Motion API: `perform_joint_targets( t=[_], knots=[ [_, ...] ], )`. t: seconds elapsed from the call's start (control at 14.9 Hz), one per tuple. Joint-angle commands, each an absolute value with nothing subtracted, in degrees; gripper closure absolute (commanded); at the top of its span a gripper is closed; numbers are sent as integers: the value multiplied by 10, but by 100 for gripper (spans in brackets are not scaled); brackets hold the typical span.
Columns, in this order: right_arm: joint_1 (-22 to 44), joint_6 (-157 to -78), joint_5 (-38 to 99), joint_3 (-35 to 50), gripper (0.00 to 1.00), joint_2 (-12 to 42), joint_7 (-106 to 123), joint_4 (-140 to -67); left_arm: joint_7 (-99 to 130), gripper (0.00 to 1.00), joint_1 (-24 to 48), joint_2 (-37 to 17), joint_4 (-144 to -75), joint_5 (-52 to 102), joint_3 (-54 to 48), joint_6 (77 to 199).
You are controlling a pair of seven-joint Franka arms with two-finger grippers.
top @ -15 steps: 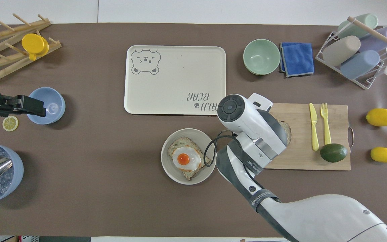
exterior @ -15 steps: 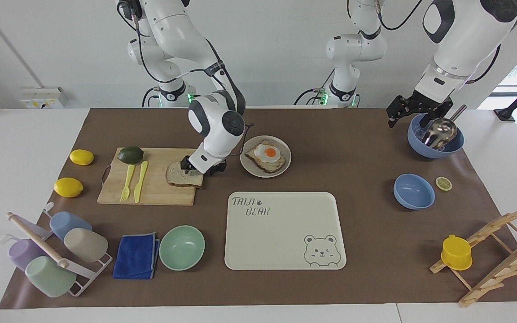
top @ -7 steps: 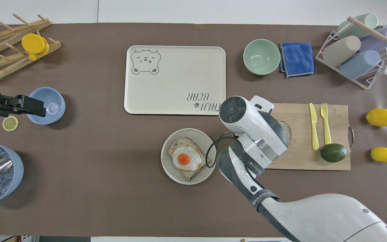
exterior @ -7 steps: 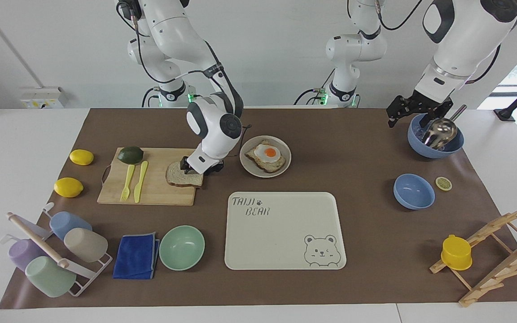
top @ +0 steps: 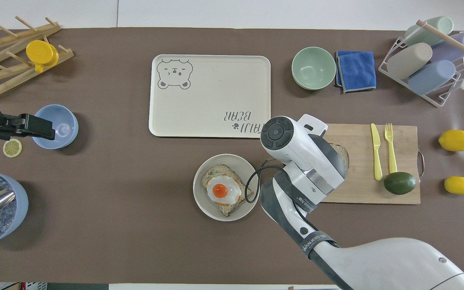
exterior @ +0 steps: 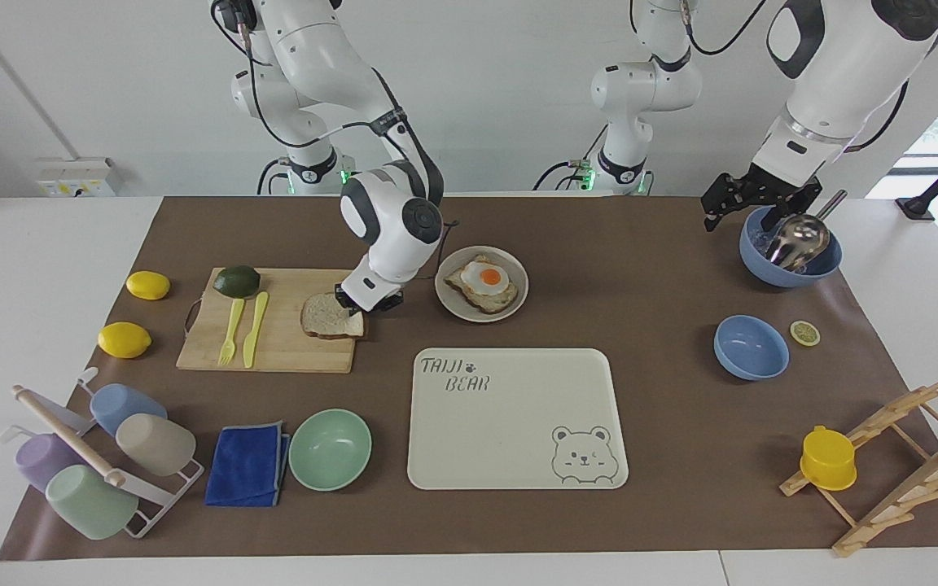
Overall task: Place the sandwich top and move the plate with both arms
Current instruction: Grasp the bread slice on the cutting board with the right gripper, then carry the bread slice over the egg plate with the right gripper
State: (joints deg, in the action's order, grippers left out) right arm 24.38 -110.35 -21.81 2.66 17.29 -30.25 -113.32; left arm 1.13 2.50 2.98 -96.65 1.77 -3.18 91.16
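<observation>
I take the brown mat (exterior: 648, 268) as my widest reference and the cutting board (exterior: 273, 342) as my landmark. The board lies toward the right arm's end of the mat, and the tray (exterior: 518, 419) sits farther from the robots than the board, toward the middle.

From the facing view I see what the overhead view hides: the right gripper (exterior: 367, 303) is down at the board's edge, closing on the corner of the bread (exterior: 330, 317) that points toward the plate. Overhead, the right arm's wrist covers the gripper, and only a sliver of the bread (top: 342, 155) shows past it. The overhead view gives me the gaps instead: bare mat between board and tray, and a narrow strip between board and plate (top: 204, 201).

The left gripper (exterior: 750, 199) hangs open above the rim of the small, empty blue bowl (exterior: 791, 260), well away from the board at the left arm's end; that arm waits.

The bread is a pale, speckled, roughly square slice with a brown crust, lying on the board's end nearest the plate, one corner just over the board's edge. The plate (exterior: 518, 281) is round, beige-grey, low-rimmed, just beside the board and slightly nearer the robots, with egg toast (exterior: 483, 282) on it.

On the board away from the bread lie a knife (exterior: 256, 325), a fork (exterior: 231, 330) and an avocado (exterior: 237, 281), with open wood between them and the slice.
</observation>
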Motion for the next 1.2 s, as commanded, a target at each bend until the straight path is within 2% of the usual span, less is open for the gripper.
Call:
perform_joint_targets(
  t=[0.0,0.4,0.67,0.87,1.14],
  knots=[
    [239,-1093,-217,43,100,178,-292,-1122,8,0,18,41,-973,11,-36,907],
    [240,-987,-200,168,100,170,-272,-1007,8,0,18,41,-973,11,-36,906],
    [256,-996,-183,237,100,175,-304,-983,8,0,18,41,-973,11,-36,905],
    [282,-1051,-165,237,100,178,-323,-991,8,0,18,41,-973,11,-36,906],
    [284,-1056,-166,236,100,183,-347,-998,8,0,18,41,-973,11,-36,906]
  ],
)
